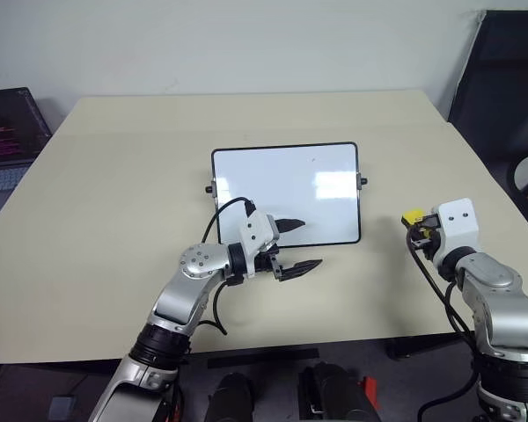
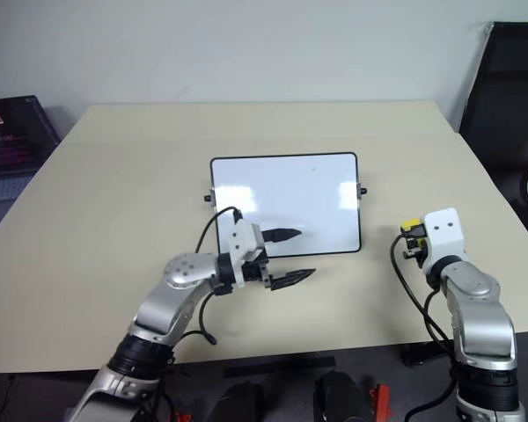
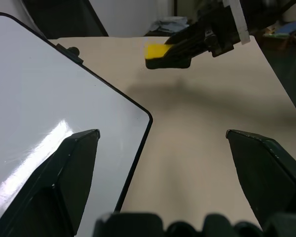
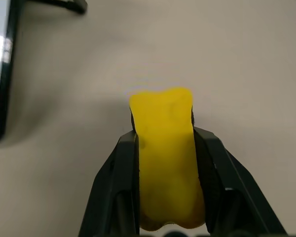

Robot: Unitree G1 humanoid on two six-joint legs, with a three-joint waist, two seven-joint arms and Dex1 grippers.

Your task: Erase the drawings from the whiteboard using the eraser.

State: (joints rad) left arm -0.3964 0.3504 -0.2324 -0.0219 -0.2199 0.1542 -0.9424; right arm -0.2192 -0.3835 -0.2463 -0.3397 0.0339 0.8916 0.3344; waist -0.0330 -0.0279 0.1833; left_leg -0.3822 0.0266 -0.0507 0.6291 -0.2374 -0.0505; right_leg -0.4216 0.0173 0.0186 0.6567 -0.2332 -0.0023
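Head view: I see whiteboard (image 1: 286, 193) flat mid-surface (image 1: 114, 176), face looks clean. My left gripper (image 1: 297, 245) spread wide, over board's near edge, one finger above board, other off it. My right gripper (image 1: 413, 225) right of board, apart from it.

Left wrist: board corner between spread fingers (image 3: 71, 163); eraser (image 3: 158, 51) beyond, above surface.

Right wrist: right gripper pinching yellow eraser, board edge off to side.

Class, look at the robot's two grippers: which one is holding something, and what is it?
The right gripper: its fingers are shut on the yellow eraser, off the whiteboard's right side. The left gripper is open and empty at the board's near edge.
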